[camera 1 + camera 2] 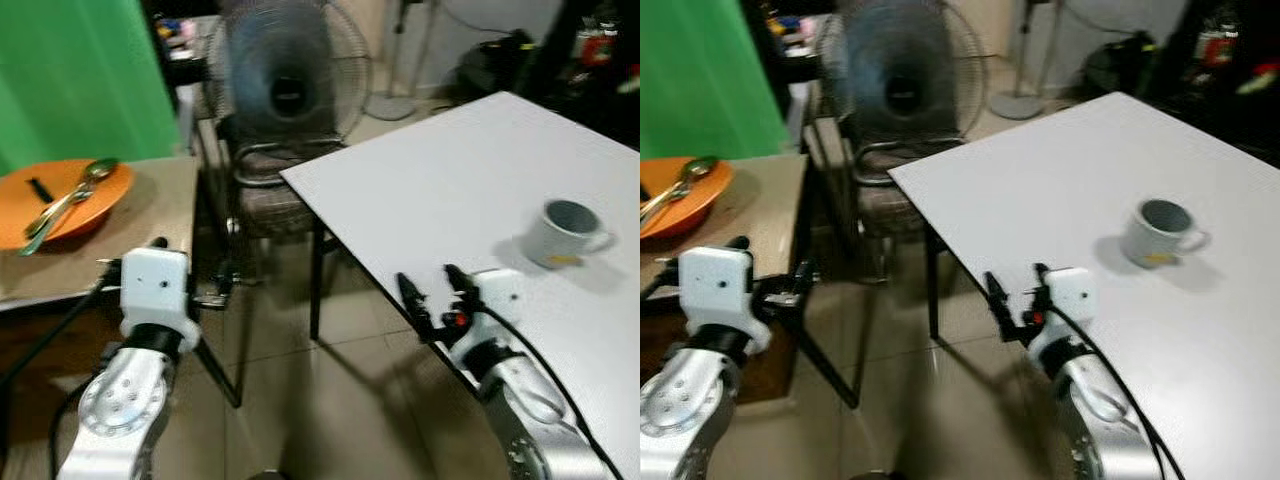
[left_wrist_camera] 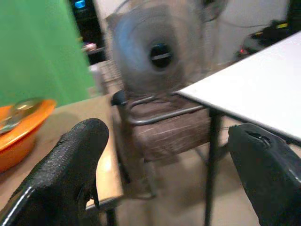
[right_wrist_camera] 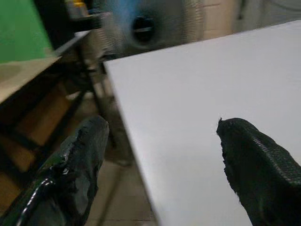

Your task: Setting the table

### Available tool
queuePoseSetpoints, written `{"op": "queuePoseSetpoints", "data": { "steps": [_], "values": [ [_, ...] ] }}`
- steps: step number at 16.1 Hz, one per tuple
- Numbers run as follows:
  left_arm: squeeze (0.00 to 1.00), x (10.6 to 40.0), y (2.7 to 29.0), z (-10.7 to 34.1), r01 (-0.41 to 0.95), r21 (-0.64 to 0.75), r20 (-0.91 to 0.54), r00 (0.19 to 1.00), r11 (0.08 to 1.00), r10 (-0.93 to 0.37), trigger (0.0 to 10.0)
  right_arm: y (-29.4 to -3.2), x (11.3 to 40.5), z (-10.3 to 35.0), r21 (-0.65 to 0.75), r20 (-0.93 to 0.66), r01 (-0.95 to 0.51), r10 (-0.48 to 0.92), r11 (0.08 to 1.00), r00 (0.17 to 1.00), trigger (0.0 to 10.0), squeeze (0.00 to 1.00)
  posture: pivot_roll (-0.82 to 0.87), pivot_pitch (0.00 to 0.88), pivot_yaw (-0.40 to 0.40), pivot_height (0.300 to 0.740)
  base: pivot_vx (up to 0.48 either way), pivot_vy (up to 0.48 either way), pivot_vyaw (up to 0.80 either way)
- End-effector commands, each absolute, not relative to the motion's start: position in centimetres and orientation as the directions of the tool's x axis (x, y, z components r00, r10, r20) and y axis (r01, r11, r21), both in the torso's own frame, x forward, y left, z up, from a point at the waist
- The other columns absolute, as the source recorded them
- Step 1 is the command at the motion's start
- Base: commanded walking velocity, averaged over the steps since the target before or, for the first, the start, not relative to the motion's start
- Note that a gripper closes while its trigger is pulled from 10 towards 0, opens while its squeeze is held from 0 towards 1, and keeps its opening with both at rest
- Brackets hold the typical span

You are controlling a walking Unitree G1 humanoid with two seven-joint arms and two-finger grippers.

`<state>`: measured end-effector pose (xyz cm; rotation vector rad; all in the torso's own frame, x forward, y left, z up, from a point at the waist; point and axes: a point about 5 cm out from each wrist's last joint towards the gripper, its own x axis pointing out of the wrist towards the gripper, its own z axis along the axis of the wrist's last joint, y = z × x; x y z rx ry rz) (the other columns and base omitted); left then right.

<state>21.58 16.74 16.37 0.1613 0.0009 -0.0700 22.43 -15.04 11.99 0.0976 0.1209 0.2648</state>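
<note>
An orange bowl (image 1: 112, 192) sits on a tan side table (image 1: 165, 215) at the left, with a gold spoon (image 1: 88, 182) and another utensil lying in it. A grey mug (image 1: 565, 232) stands upright on the white table (image 1: 440, 180) at the right. My left gripper (image 2: 169, 141) hangs open and empty in the gap between the two tables, near the tan table's corner. My right gripper (image 1: 426, 276) is open and empty at the white table's near left edge, well short of the mug. Its fingers (image 3: 82, 155) straddle that edge in the right wrist view.
A standing fan (image 1: 285, 85) and a dark chair (image 1: 270, 205) fill the gap between the tables. A green screen (image 1: 70, 70) hangs behind the tan table. Dark bags (image 1: 500, 60) and another fan's base (image 1: 390, 105) lie at the back. Tiled floor (image 1: 330, 390) lies before me.
</note>
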Motion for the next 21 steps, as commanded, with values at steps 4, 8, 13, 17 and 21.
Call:
{"op": "queuePoseSetpoints", "data": {
  "steps": [4, 8, 13, 17, 21],
  "values": [
    [0.03, 21.9, 16.5, 16.3, 0.097, 0.15, -0.012, 0.995, 0.984, -0.096, 10.0, -15.2, 22.3, 12.0, 0.125, -0.102, -0.229, 0.242, 0.965, 0.965, 10.0, 0.0, -0.02, 0.058, 0.037, 0.74, 0.0, 0.275, -0.44],
    [0.04, 22.3, 16.6, 16.1, 0.102, 0.151, -0.017, 0.995, 0.983, -0.101, 10.0, -15.4, 22.2, 12.1, 0.122, -0.099, -0.207, 0.219, 0.971, 0.971, 10.0, 0.0, -0.03, 0.054, 0.045, 0.74, 0.0, 0.382, -0.12],
    [0.03, 22.7, 16.4, 16.2, 0.111, 0.15, -0.012, 0.994, 0.982, -0.11, 10.0, -15.4, 22.5, 12.3, 0.118, -0.09, -0.201, 0.212, 0.972, 0.973, 10.0, 0.0, -0.03, 0.052, 0.045, 0.74, 0.0, 0.384, 0.0],
    [0.04, 23.0, 16.5, 16.2, 0.116, 0.153, -0.011, 0.993, 0.981, -0.116, 10.0, -15.2, 22.5, 12.3, 0.132, -0.088, -0.193, 0.205, 0.972, 0.975, 10.0, 0.0, -0.03, 0.052, 0.057, 0.74, 0.0, 0.397, -0.14],
    [0.03, 23.1, 16.5, 16.1, 0.117, 0.149, -0.013, 0.993, 0.982, -0.116, 10.0, -15.4, 22.5, 12.5, 0.129, -0.083, -0.187, 0.198, 0.974, 0.977, 10.0, 0.0, -0.04, 0.056, 0.052, 0.74, 0.0, 0.398, -0.6]
  ]
}}
